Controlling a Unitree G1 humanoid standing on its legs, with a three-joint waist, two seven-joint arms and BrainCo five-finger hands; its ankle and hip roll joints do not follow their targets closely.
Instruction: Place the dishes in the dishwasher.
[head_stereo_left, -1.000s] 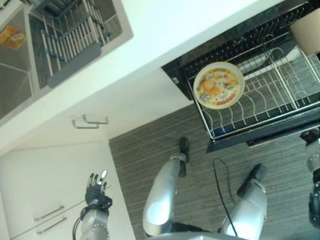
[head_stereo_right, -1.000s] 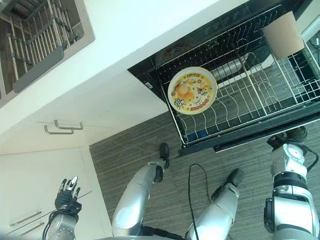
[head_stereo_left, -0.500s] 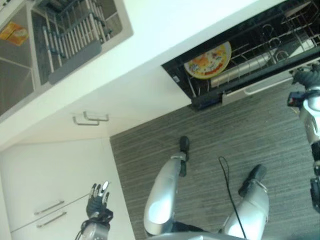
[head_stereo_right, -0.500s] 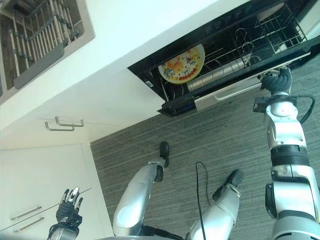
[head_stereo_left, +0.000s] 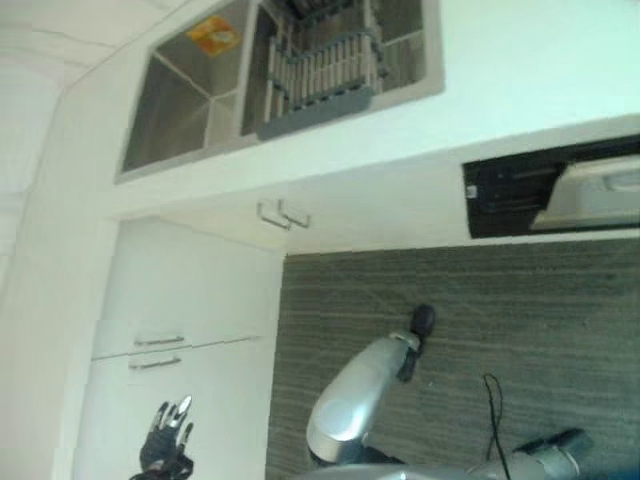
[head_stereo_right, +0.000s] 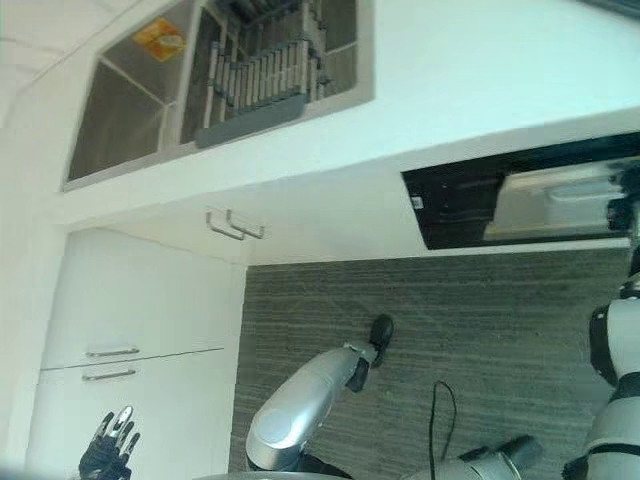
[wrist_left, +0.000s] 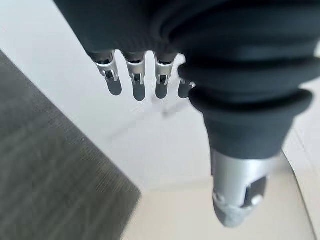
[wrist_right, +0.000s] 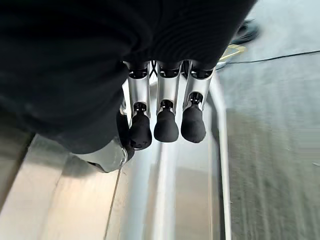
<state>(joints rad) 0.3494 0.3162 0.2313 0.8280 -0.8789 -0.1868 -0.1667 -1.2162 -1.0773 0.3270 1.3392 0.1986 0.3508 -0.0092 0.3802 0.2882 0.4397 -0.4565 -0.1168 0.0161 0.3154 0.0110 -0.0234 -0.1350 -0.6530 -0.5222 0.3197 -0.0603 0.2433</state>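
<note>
Dishwasher sits under the white countertop, its silver door nearly shut, only a dark strip of the opening showing beside and above it; no dishes visible now, inside hidden. Right hand is at the door: wrist view shows its fingers straight, dark tips against the brushed metal panel, nothing grasped, but closed, and flat on the door. In the right eye view that hand is just a dark bit at the frame edge by the door. Left hand hangs low, well apart from the dishwasher, in front of the white cabinet drawers; fingers straight and relaxed, holding nothing. Sink set in the countertop holds a grey dish rack; an orange-yellow sponge lies in the other basin. Striped grey floor below the dishwasher.
</note>
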